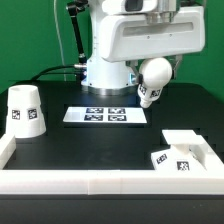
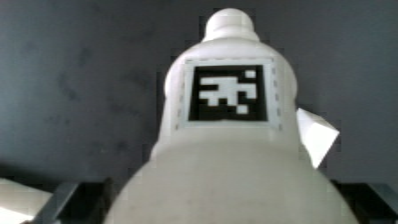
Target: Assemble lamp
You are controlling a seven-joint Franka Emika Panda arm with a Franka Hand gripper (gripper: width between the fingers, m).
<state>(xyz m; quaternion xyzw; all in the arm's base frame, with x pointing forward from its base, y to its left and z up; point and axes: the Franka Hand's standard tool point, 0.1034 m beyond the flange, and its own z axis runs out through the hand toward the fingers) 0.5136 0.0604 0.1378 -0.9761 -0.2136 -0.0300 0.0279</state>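
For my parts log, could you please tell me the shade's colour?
White shade, black-and-white tag; clearest in exterior view.

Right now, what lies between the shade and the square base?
In the exterior view, the marker board lies roughly between shade and base; otherwise bare table.

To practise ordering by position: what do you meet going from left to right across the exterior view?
In order: tapered white plastic shade → flat white marker board → round white plastic bulb → flat square white base.
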